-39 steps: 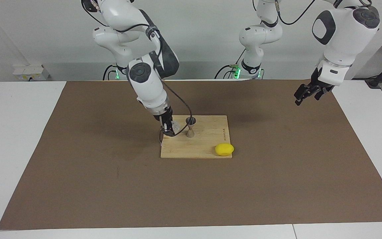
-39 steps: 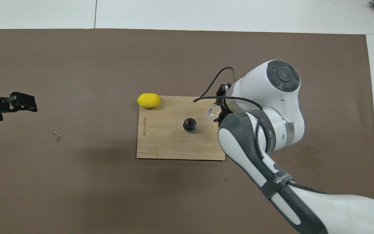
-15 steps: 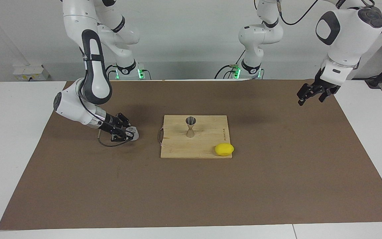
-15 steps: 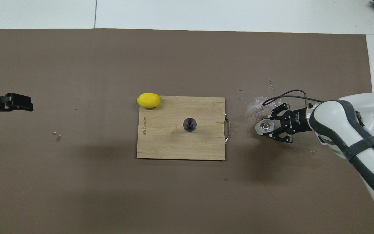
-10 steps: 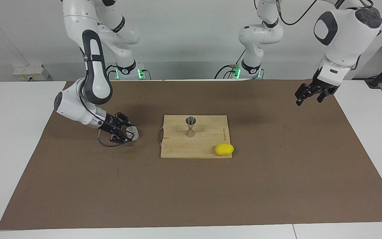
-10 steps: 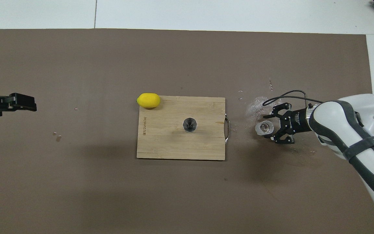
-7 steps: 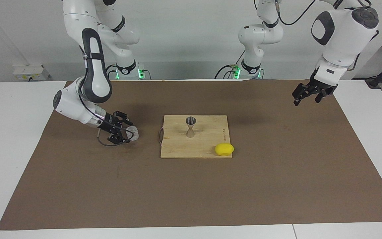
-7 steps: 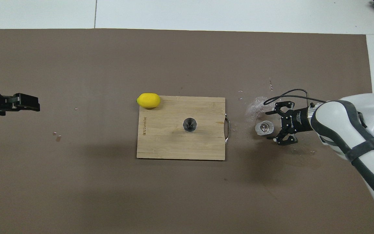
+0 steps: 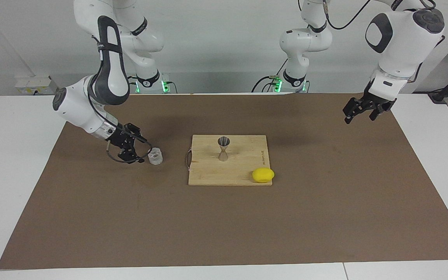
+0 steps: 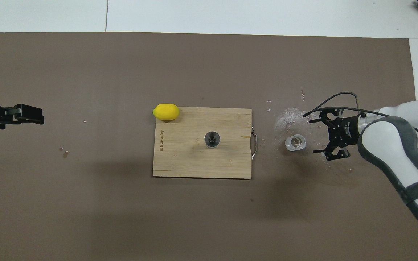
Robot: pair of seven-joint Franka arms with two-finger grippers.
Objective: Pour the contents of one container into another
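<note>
Your right gripper (image 9: 137, 153) stands spread just beside the glass tumbler (image 9: 155, 156), clear of it. The tumbler stands upright on the brown mat (image 9: 224, 225), between that gripper and the bamboo cutting board (image 9: 243, 171). Judge it light, rigid, breakable and slick; take hold across its faceted sides. The steel jigger (image 9: 223, 148) stands upright on the board. Lettering along the board's edge is too small to read. Your left gripper (image 9: 361, 110) waits, spread, high over the middle of the mat's end edge.

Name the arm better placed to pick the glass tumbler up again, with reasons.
Right. Its tool is open just beside the glass tumbler, which stands on the mat toward that arm's end. The left tool waits in the air above the mat's other end.
</note>
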